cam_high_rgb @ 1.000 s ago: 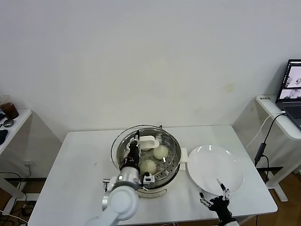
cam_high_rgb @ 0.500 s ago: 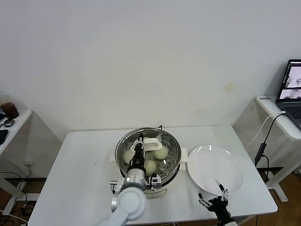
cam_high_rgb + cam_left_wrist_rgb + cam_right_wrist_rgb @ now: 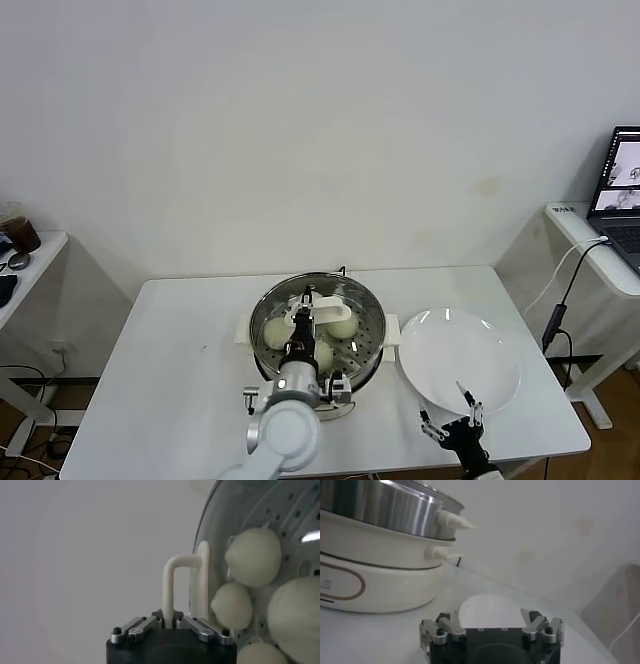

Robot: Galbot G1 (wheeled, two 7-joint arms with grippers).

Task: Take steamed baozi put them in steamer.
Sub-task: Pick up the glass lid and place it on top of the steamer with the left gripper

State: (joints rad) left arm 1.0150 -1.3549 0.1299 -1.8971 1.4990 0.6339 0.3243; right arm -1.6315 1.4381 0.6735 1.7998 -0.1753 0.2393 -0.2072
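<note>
The steamer (image 3: pixel 368 345) stands mid-table on its white base. Three baozi (image 3: pixel 275 333) show inside it in the head view; the left wrist view shows several of the baozi (image 3: pixel 252 555) on the perforated tray. My left gripper (image 3: pixel 304 300) is shut on the white handle (image 3: pixel 169 587) of the round glass lid (image 3: pixel 340 296), which it holds over the pot; I cannot tell if the lid rests on the rim. In the left wrist view that gripper (image 3: pixel 168 622) pinches the handle's post. My right gripper (image 3: pixel 463 418) is open and empty at the table's front edge, below the plate; it also shows in the right wrist view (image 3: pixel 492 625).
A flat white plate (image 3: pixel 460 360) lies empty right of the steamer and shows in the right wrist view (image 3: pixel 490 605). The steamer's side and base (image 3: pixel 375 582) stand close beside my right gripper. A laptop (image 3: pixel 622 190) sits on a side table at far right.
My left gripper has carried the glass lid to the right, from overhanging the pot's left side to roughly centred over the steamer. The right gripper has barely moved.
</note>
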